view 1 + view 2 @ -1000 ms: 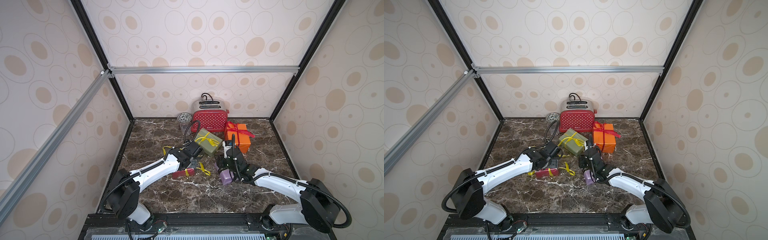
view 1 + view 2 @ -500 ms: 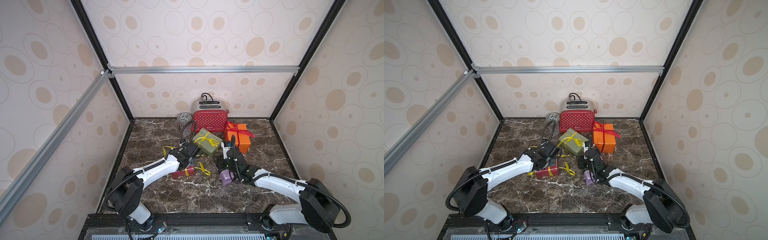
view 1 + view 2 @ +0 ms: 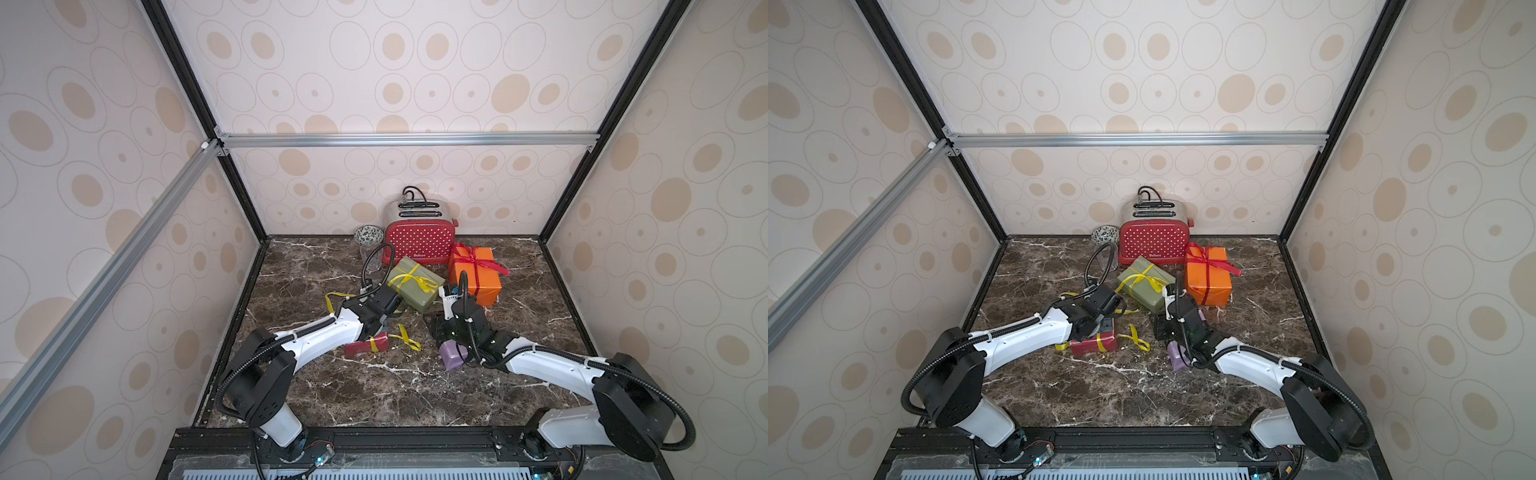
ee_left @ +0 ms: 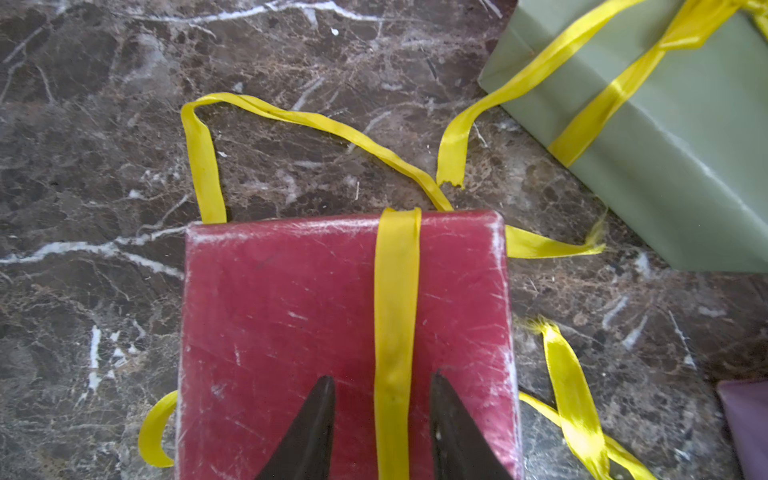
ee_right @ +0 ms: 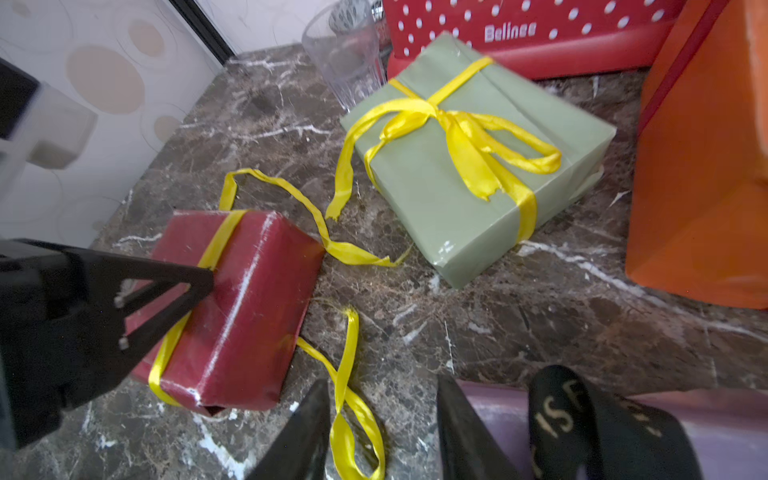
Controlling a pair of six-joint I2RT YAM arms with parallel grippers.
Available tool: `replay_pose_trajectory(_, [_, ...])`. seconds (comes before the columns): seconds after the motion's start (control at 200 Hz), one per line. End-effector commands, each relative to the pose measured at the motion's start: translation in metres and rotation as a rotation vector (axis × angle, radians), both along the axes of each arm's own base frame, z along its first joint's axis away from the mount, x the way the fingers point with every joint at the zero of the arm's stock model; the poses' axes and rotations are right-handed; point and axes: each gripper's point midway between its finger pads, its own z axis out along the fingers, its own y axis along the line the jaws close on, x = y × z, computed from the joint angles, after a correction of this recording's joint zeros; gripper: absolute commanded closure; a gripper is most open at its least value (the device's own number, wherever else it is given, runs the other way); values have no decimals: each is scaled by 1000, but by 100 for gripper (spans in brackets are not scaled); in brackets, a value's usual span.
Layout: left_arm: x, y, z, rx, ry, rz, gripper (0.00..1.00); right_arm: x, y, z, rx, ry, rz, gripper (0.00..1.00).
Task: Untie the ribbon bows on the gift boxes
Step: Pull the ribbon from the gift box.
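The dark red gift box (image 4: 291, 316) lies on the marble with a yellow ribbon (image 4: 395, 291) banded across its top and loose tails around it. My left gripper (image 4: 382, 384) is open, low over this box, one finger on each side of the band without pinching it. My right gripper (image 5: 382, 386) is open above the marble, with a loose yellow tail (image 5: 347, 374) between its jaws beside one finger. The lilac box (image 5: 498, 411) with its black lettered ribbon (image 5: 577, 419) touches the other finger. The olive green box (image 3: 415, 291) keeps a tied yellow bow (image 5: 457, 133). The orange box (image 3: 478, 278) keeps a red bow (image 3: 471, 255).
A red white-dotted toaster (image 3: 419, 245) stands against the back wall, with a clear glass (image 3: 371, 257) and a patterned bowl (image 3: 368, 235) to its left. The olive and orange boxes sit close in front of the toaster. Enclosure walls bound the marble table (image 3: 374, 395).
The left wrist has shifted slightly over the dark red box. The right arm and all the boxes stay where they were.
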Motion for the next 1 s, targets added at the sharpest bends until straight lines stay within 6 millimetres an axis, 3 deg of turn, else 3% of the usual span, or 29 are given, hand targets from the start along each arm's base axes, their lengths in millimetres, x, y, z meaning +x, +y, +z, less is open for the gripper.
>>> replay_pose_trajectory(0.0, [4,13,-2,34,-12,52,65,-6,10,10,46,-11,47,57])
replay_pose_trajectory(0.446, [3,-7,-30,-76,85,-4,76,-7,15,9,63,13,64,58])
replay_pose_trajectory(0.792, [11,-7,-19,-68,56,-24,100,-6,17,2,48,30,68,59])
replay_pose_trajectory(0.992, [16,-17,-12,-106,32,-68,100,-4,19,-6,26,52,67,60])
